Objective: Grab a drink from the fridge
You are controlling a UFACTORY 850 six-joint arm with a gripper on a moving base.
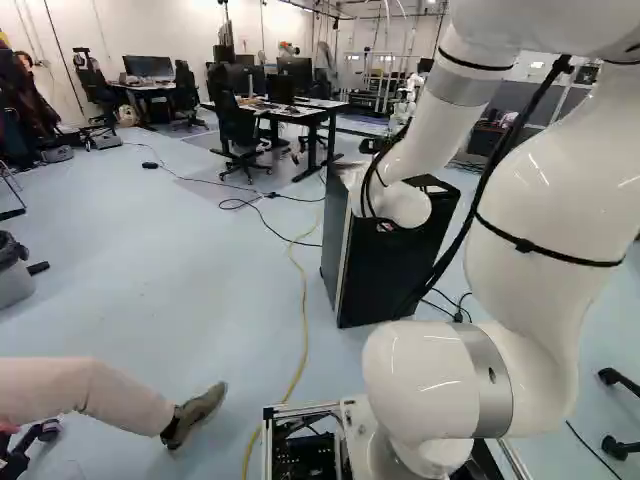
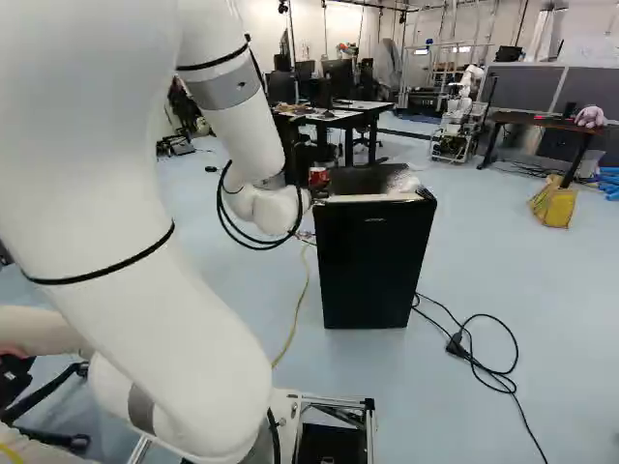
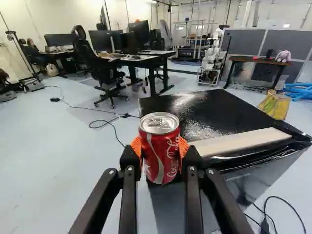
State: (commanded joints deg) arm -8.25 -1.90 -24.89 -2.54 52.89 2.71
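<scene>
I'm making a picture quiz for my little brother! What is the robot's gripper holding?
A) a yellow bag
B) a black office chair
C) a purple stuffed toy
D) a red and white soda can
D: the red and white metal soda can is squeezed between both orange pads of the black two-fingered gripper.

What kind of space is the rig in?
Looks like a robotics lab or shared workshop-office: another robot stands at the back, office chairs and desks with monitors sit nearby, and cables run across the floor.
</scene>
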